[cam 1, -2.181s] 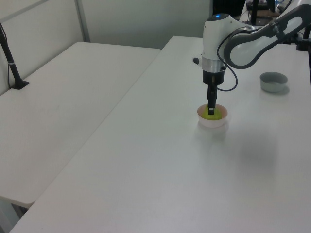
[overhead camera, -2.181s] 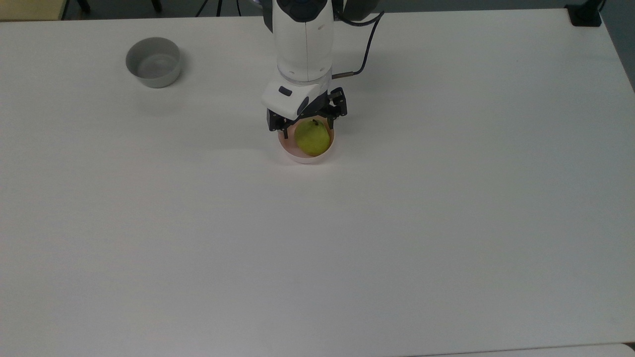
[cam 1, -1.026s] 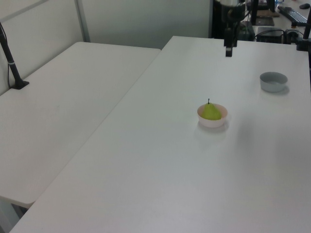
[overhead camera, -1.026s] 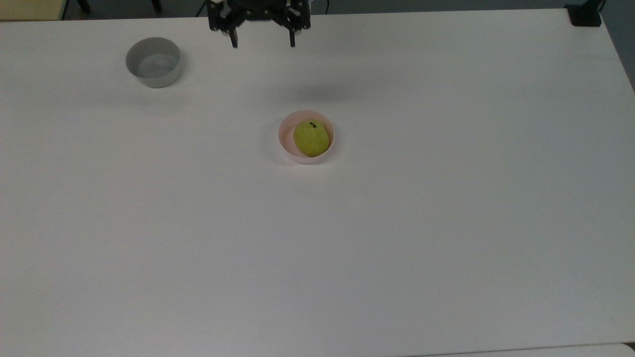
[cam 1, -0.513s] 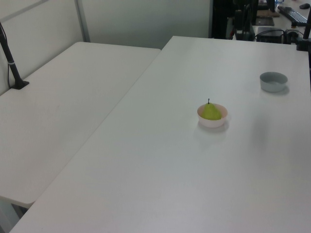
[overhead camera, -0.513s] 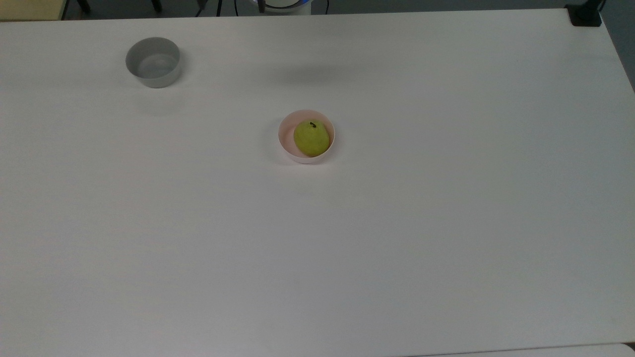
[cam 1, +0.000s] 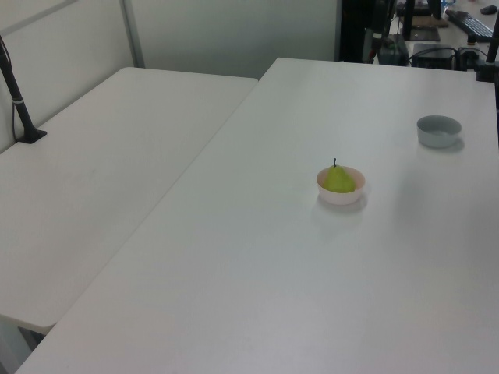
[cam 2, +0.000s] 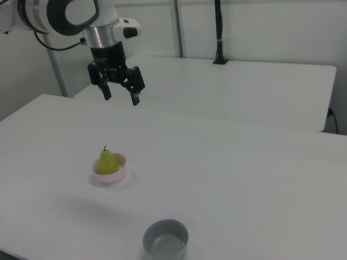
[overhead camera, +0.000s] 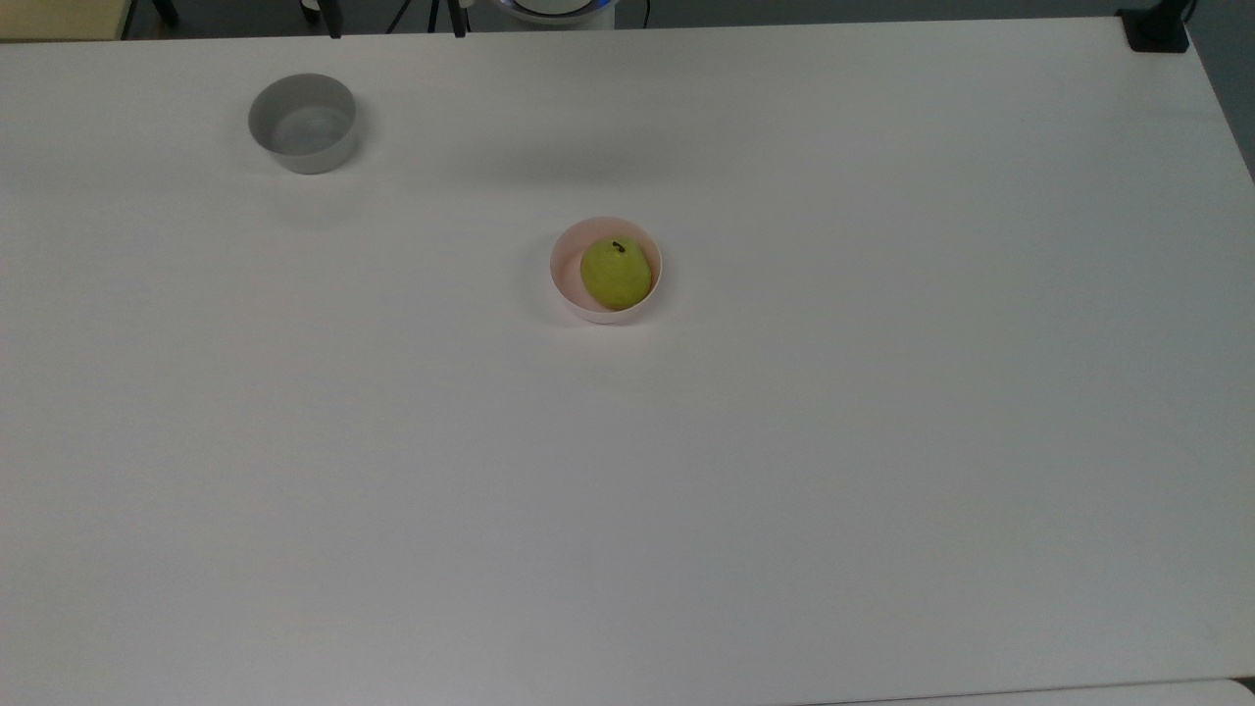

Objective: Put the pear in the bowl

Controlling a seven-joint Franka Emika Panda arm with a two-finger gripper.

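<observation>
The yellow-green pear [overhead camera: 616, 275] sits stem-up inside the pale pink bowl [overhead camera: 559, 284] near the middle of the white table. The left view shows the pear [cam 1: 338, 180] and bowl [cam 1: 341, 196] too, as does the right view, with the pear [cam 2: 107, 161] in the bowl [cam 2: 113, 177]. In the right view my gripper [cam 2: 121, 98] hangs open and empty, high above the table, toward my side of it.
A grey bowl [overhead camera: 304, 123] stands empty toward the top view's upper left, also seen in the right view [cam 2: 166, 238] near the front edge. A second white table [cam 1: 93, 179] adjoins, with a black post [cam 1: 19, 101] on it.
My gripper was open around the pear at the bowl; it has lifted away and pulled back toward my side of the table. The pear has stayed in the bowl.
</observation>
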